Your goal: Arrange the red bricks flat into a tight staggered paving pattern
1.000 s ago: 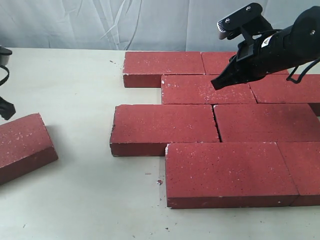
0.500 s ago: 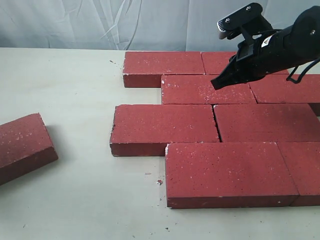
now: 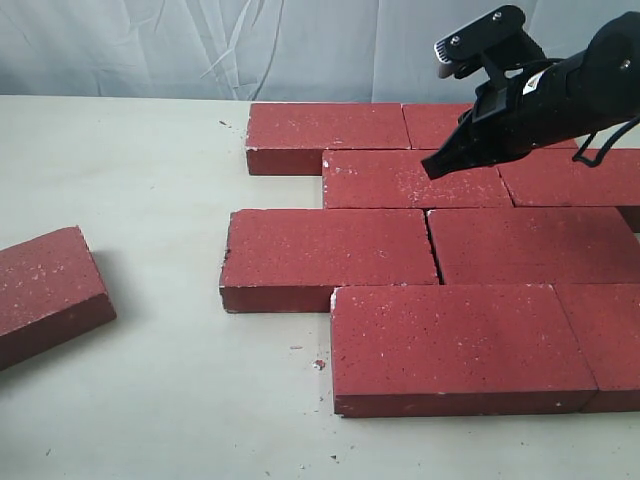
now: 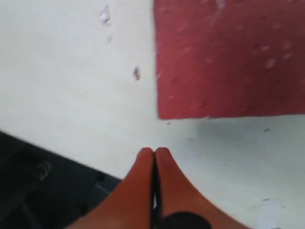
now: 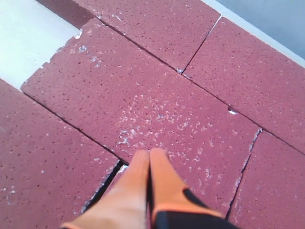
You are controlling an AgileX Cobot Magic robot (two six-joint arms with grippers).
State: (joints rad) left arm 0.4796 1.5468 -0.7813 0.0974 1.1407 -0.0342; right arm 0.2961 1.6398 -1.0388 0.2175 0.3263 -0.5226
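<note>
Several dark-red bricks (image 3: pixel 328 252) lie flat in staggered rows on the right half of the table. One loose brick (image 3: pixel 45 290) lies apart and askew at the left edge; its corner (image 4: pixel 228 57) shows in the left wrist view. My right gripper (image 3: pixel 432 166) hovers shut and empty over the second-row brick (image 5: pixel 143 100), its orange fingertips (image 5: pixel 150 153) pressed together near a joint. My left gripper (image 4: pixel 154 150) is shut and empty, close to the loose brick's corner; the exterior view does not show it.
The pale table top (image 3: pixel 150 180) lies bare between the loose brick and the paved rows. A small red crumb (image 3: pixel 318 364) sits by the front brick (image 3: pixel 455 345). A grey cloth backdrop (image 3: pixel 200 45) hangs behind the table. A dark edge (image 4: pixel 43 186) borders the table.
The left arm, seen at the exterior view's left edge a second ago, has withdrawn out of that view. The right arm and all bricks have stayed put.
</note>
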